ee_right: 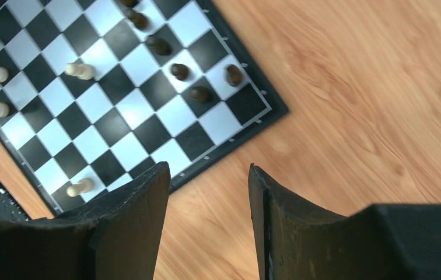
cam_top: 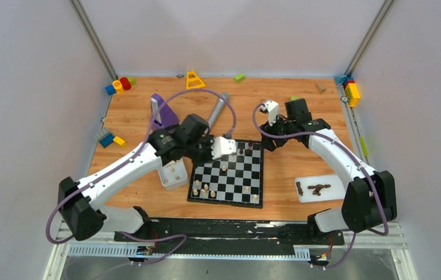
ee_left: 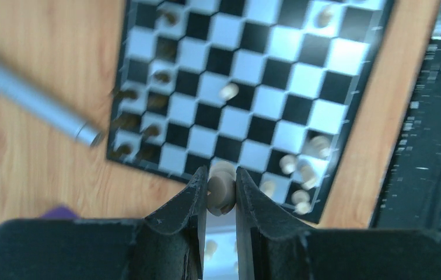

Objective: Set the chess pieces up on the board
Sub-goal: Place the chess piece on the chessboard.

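Chessboard [ee_left: 237, 123] below, left fingers [ee_left: 184, 209] pinch pale piece [ee_left: 220, 191].

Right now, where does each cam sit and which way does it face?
Top external: above and behind the bases, looking down at the wooden table and chessboard; left arm and right arm show.
Left wrist: on the left arm, looking down at the board; left hand shut on a pale chess piece.
Right wrist: on the right arm, looking down at the board's dark-piece corner; right hand open.
Shared: all three show the chessboard.
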Controlling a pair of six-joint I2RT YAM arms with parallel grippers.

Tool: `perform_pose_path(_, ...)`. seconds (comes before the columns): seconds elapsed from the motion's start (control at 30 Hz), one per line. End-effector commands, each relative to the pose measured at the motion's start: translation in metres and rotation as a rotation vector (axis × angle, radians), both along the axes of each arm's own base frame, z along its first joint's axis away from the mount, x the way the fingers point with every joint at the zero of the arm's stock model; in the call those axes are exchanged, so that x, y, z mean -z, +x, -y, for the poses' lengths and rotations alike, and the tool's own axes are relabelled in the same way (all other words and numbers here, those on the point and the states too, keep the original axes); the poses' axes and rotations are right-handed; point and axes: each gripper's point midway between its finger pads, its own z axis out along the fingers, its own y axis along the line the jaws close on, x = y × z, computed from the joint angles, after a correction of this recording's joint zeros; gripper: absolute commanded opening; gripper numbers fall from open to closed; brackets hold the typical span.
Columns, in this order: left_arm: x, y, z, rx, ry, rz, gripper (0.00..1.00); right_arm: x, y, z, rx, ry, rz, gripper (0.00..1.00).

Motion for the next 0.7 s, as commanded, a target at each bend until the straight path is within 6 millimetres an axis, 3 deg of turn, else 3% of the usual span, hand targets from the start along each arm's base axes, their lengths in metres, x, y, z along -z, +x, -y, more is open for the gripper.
perform_pose_path(0.0, 0.013, -0.041, 0.046, 0.187, 0.073, -0.029, 0.15, -0.036, 0.028, 0.022, 0.105, 0.047, 0.112, 0.53)
perform_pose_path(0.17, 0.043, -0.079, 0.101, 0.391, 0.126, -0.049, 0.17, -0.044, 0.037, 0.047, 0.177, 0.052, 0.141, 0.53)
perform_pose_path(0.3, 0.063, -0.097, 0.132, 0.479, 0.126, -0.103, 0.17, -0.043, 0.037, 0.056, 0.194, 0.060, 0.139, 0.53)
perform_pose_path(0.67, 0.102, -0.112, 0.169, 0.520, 0.147, -0.157, 0.17, -0.036, 0.034, 0.052, 0.169, 0.073, 0.111, 0.53)
